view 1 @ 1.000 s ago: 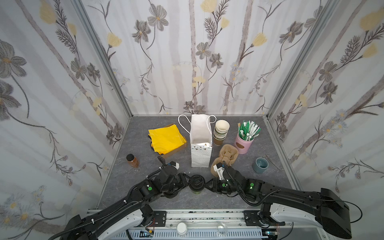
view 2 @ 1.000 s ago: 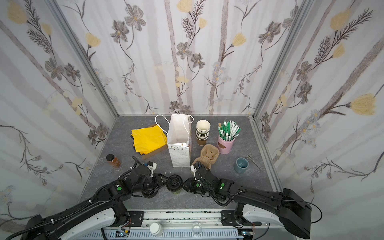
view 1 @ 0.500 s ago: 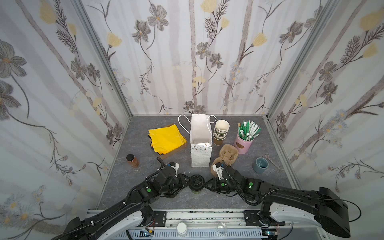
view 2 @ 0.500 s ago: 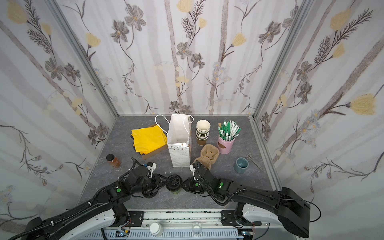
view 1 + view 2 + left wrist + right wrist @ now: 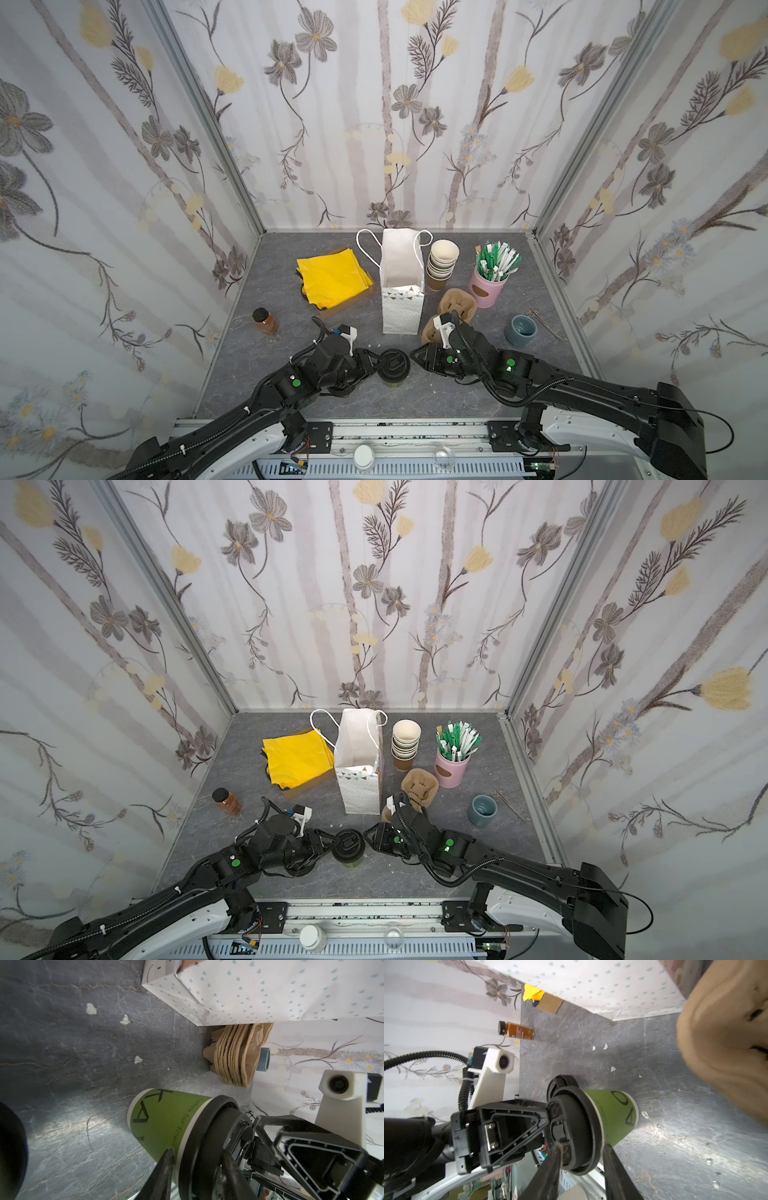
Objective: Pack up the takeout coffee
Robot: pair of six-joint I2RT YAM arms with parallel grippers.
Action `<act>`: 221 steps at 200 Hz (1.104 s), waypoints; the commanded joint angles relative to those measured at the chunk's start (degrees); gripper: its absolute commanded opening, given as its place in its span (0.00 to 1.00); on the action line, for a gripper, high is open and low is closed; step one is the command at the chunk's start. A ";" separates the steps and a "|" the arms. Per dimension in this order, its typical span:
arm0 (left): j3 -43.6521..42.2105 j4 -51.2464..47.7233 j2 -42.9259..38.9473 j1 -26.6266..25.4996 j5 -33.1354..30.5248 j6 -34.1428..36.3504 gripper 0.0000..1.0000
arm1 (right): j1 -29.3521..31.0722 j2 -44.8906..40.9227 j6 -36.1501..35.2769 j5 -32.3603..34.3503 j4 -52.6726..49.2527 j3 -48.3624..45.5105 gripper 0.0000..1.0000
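Now, in both top views the takeout coffee (image 5: 392, 368) stands upright on the grey bench (image 5: 457, 395), on the robot's side of the white paper bag (image 5: 402, 316) and apart from it. Its body reads dark olive under a black sip lid. The left tool (image 5: 376, 364) meets it from the bag's left side, and the right tool (image 5: 415, 356) points at it from the bag's right side. The bag stands with its mouth open. Just right of the bag is a stack of lidless cups (image 5: 441, 266), cream inside. Farther right, a pink tin (image 5: 484, 291) holds green-and-white sticks (image 5: 496, 262). Left of the bag, a cardboard box (image 5: 347, 304) holds yellow napkins (image 5: 330, 276). A grey-blue mug (image 5: 520, 330) sits right of the bag, nearer the robot.

From the left wrist, the takeout coffee shows a bright green wall with black lettering and a white band under the lid. The left tool is clamped on the lid's edge, one finger on the green wall and the other across the lid top. Stacked pulp carriers (image 5: 234, 1057) sit at the bag's foot.

From the right wrist, the right tool's jaws stand apart, astride the lid rim. Whether they touch it I cannot tell.
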 commanded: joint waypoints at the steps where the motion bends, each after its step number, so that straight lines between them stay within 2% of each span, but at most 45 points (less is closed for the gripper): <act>1: -0.42 -1.88 -0.10 -0.01 0.12 -0.13 0.38 | -0.70 2.04 -0.27 3.06 -0.43 0.91 0.36; 71: -0.30 -1.57 0.34 0.12 0.38 -0.02 0.38 | -1.22 7.83 -0.09 -1.06 6.23 2.26 0.34; 119: -0.41 -1.53 0.34 0.12 0.42 -0.01 0.38 | -1.29 10.11 0.34 -2.26 7.74 1.91 0.27; 221: -0.92 -1.53 0.19 0.13 0.47 -0.19 0.38 | -1.26 8.71 1.74 -2.36 4.07 -2.32 0.21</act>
